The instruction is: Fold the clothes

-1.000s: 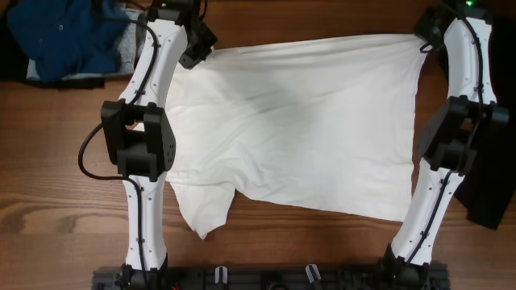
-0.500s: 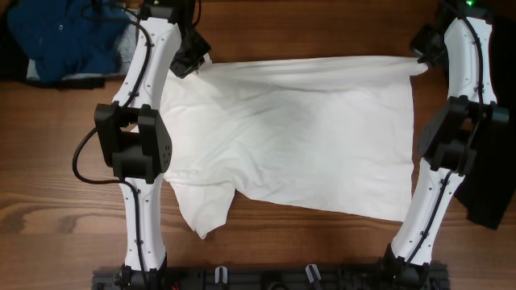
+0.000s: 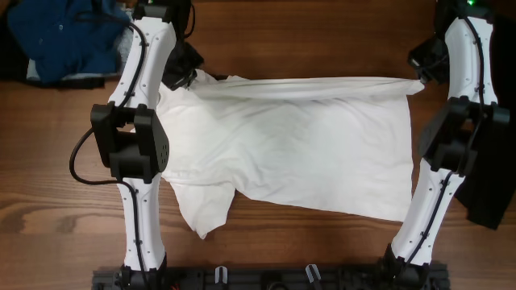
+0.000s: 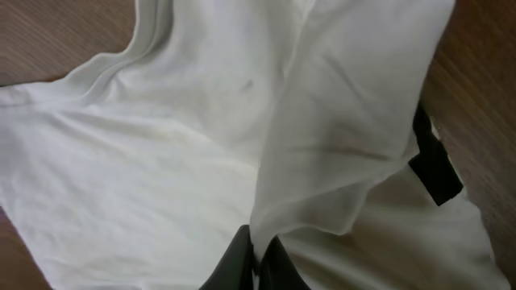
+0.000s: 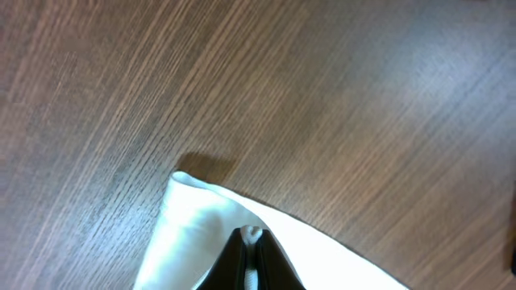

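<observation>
White T-shirt (image 3: 306, 145) is showing as soft matt cloth, lightly creased. Table (image 3: 306, 40) is showing brown wood grain with a smooth, faintly satin finish. Left arm (image 3: 141, 225) is reading as smooth white plastic.

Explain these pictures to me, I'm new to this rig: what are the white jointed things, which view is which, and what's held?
The left arm and right arm are robot arms, each ending in a two-finger gripper. The wide picture looks down on the wooden table; the other two come from cameras on the wrists. A white T-shirt lies spread between the arms. The left gripper is shut on one end of its far edge, the right gripper on the other, stretching that edge between them. A blue garment is heaped far left; a black garment lies at the right edge.
</observation>
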Robot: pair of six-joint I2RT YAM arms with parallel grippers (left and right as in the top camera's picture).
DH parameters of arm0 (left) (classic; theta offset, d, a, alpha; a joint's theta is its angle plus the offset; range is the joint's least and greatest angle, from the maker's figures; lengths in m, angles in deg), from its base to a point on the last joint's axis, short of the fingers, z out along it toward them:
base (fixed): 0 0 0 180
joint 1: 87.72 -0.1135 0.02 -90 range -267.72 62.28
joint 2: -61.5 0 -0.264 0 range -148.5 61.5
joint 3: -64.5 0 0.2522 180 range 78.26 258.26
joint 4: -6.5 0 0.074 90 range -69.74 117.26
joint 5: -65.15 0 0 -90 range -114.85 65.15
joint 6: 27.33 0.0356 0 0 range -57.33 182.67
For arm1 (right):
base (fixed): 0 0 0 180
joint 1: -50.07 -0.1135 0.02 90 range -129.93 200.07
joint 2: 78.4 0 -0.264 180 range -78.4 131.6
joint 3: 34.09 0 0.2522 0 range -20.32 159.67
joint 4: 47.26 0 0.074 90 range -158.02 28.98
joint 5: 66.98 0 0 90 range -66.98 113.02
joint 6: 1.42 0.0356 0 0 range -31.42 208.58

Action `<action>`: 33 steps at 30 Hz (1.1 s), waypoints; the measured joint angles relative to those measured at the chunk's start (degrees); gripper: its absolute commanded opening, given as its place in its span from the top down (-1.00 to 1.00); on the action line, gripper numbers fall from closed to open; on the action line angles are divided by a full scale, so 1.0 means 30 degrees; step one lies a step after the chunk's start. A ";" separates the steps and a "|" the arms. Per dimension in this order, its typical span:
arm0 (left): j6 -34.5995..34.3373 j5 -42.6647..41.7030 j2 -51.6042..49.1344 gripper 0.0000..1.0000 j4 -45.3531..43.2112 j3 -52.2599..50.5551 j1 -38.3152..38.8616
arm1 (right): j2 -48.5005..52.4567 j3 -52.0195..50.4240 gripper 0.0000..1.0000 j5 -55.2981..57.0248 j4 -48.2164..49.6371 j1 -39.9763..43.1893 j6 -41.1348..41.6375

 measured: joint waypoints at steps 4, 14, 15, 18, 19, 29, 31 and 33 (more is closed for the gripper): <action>0.0000 0.0197 0.0007 0.92 0.1035 0.0000 -0.0029 | -0.0721 0.0000 0.92 0.0000 -0.0459 -0.0015 0.0430; -0.0240 0.1770 0.0044 0.91 0.1843 -0.0583 -0.0284 | -0.1188 0.0000 0.91 0.0095 -0.1800 -0.0044 0.0721; -0.0240 0.1923 0.0051 0.91 0.1923 -0.0765 -0.0372 | -0.1188 0.0000 0.92 0.0219 -0.1967 -0.0029 0.0780; -0.0248 0.2375 0.0073 0.91 0.1887 -0.1661 -0.0721 | -0.1188 0.0000 0.92 0.0437 -0.2805 0.0007 0.1129; -0.0248 0.2477 0.0073 0.91 0.1807 -0.1953 -0.0831 | -0.1188 0.0000 0.92 0.0481 -0.3002 0.0029 0.1275; -0.0262 0.2659 0.0080 -0.10 0.1137 -0.2659 -0.0903 | -0.1188 -0.1246 0.91 0.0401 -0.3002 -0.0459 0.1472; -0.0277 0.2361 0.0080 -0.36 0.0809 -0.2659 -0.0903 | -0.1188 -0.1851 0.58 0.0423 -0.2688 -0.0780 0.1479; 0.0095 0.1880 0.0080 -0.41 0.0357 -0.2659 -0.0903 | -0.1188 -0.2397 0.25 0.0437 -0.2273 -0.1144 0.1370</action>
